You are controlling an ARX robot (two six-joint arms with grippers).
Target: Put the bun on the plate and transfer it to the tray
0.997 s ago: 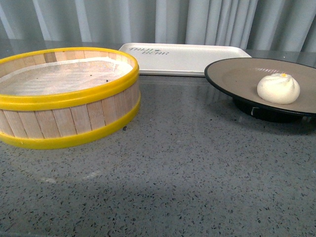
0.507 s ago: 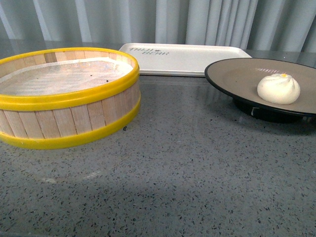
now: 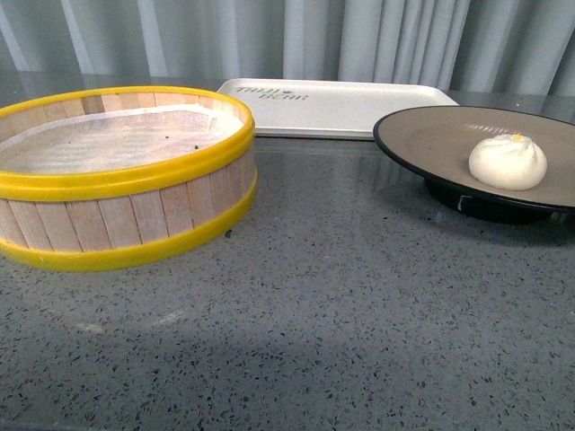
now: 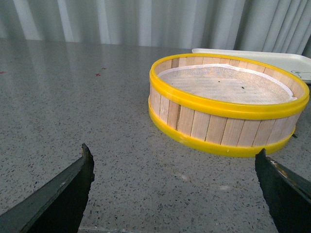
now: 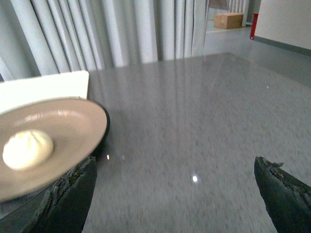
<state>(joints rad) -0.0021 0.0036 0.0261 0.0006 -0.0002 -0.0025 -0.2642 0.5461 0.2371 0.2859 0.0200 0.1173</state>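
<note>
— Bun position?
— The bun (image 3: 508,162) sits on the plate (image 3: 431,135). The plate stands on the counter (image 3: 359,314), near the tray (image 3: 350,108), not on it.
— Hands?
— Left hand (image 4: 174,149): spread wide, empty, facing the steamer basket (image 4: 226,109). Right hand (image 5: 175,161): spread wide, empty, beside the plate.

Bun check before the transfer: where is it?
In the front view the bun sits on the plate at right, just nearer than the white tray.
</note>
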